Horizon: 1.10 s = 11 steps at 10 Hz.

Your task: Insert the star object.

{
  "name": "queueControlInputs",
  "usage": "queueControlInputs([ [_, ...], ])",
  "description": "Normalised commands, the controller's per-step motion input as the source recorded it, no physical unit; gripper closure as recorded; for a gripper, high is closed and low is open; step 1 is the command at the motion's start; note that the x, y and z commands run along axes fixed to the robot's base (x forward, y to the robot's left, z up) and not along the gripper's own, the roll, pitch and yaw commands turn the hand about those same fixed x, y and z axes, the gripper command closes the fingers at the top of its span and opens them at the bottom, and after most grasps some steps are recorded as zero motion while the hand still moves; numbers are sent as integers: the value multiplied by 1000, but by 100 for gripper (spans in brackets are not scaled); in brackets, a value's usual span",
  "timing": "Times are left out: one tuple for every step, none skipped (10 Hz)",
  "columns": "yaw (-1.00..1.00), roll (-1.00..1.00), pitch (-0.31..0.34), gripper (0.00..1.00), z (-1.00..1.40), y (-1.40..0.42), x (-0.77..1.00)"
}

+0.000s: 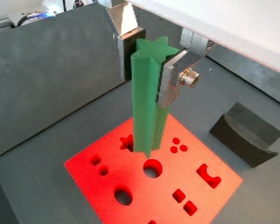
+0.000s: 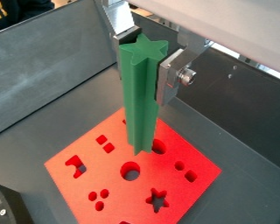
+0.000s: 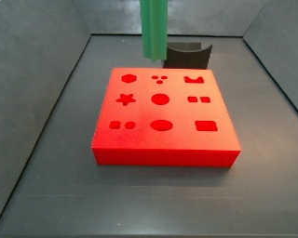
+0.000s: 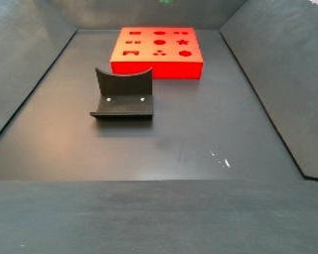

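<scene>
My gripper is shut on the top of the star object, a long green rod with a star profile, and holds it upright; both wrist views show this. The rod hangs over the red block, its lower end above the block's top face near a round hole. The star-shaped hole lies apart from the rod's end. In a side view the rod comes down from above over the far part of the block; the star hole is nearer and to the left. The gripper is out of that frame.
The dark grey fixture stands on the floor just behind the block and shows in another side view in front of the block. Grey walls enclose the floor. The block has several other shaped holes.
</scene>
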Motion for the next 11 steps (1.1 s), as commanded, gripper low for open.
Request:
queueControlInputs([
  [0,-79,3,100,-191,111,0],
  [220,-130,0,100,-334,414,-100],
  [666,-150,-10,100,-294,431,-206],
  [863,-56,0,100,-257,266,-169],
  [897,0,0,100,-329,69,-151],
  [903,0,-14,100,-446,-60,-249],
  [803,-30,-14,100,-374,-189,-100],
  [769,-97,-23,100,-371,-134,-80],
  [791,-134,0,100,-366,-69,-63],
  [674,-194,-46,100,-323,0,-131],
  [440,-123,-24,100,-234,0,-60],
])
